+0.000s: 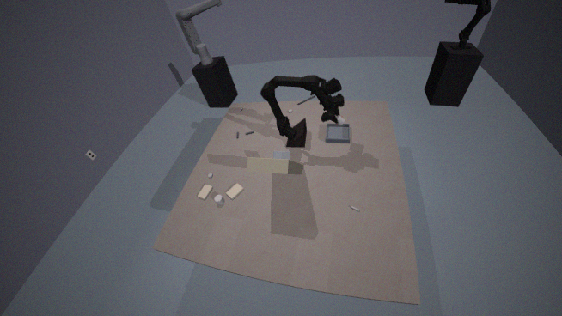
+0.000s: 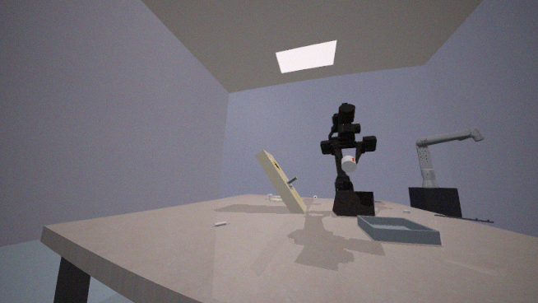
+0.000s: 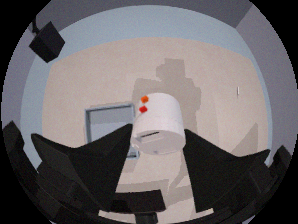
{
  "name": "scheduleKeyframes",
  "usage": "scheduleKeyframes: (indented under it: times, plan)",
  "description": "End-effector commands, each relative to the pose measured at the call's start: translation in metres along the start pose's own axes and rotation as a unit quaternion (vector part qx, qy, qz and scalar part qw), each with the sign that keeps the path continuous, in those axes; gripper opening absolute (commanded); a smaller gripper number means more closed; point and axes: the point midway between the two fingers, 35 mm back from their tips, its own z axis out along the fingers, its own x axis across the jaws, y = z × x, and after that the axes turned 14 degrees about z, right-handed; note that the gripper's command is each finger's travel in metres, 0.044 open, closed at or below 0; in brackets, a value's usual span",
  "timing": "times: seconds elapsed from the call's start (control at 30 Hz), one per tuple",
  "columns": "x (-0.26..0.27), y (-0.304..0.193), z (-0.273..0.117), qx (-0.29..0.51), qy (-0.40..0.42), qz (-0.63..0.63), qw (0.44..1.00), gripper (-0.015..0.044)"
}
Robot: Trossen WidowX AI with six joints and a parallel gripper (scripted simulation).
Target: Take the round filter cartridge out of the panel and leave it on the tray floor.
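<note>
Around you stand plain grey-violet walls [image 1: 86,86] [image 2: 111,103], meeting a pale blue floor [image 1: 468,193] [image 2: 20,263]. Above you, a rectangular light panel [image 2: 308,57] glows white in the grey ceiling [image 2: 370,25]. You can see a two-hole wall socket [image 1: 90,154] low on one wall. Your pinkish-beige worktop [image 1: 357,253] [image 2: 156,251] [image 3: 215,65] has a dark leg [image 2: 72,280] under one corner. Beyond its far edge, you have two black box pedestals, one [image 1: 216,83] [image 2: 436,201] on each side, standing apart.

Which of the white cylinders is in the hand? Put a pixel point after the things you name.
The cartridge [image 1: 340,120] [image 2: 348,164] [image 3: 161,117] with orange and red marks, held above table height; the other [image 1: 218,198] stands by the two cream blocks [image 1: 204,191] [image 1: 235,191].
</note>
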Motion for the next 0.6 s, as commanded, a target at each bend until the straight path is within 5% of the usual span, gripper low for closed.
scheduleKeyframes:
  times: [0.0,0.57]
  plan:
    - [0.017,-0.013,0.013,0.004,0.018,-0.033,0.999,0.0000]
    - [0.079,-0.090,0.066,0.026,0.100,-0.173,0.980,0.0000]
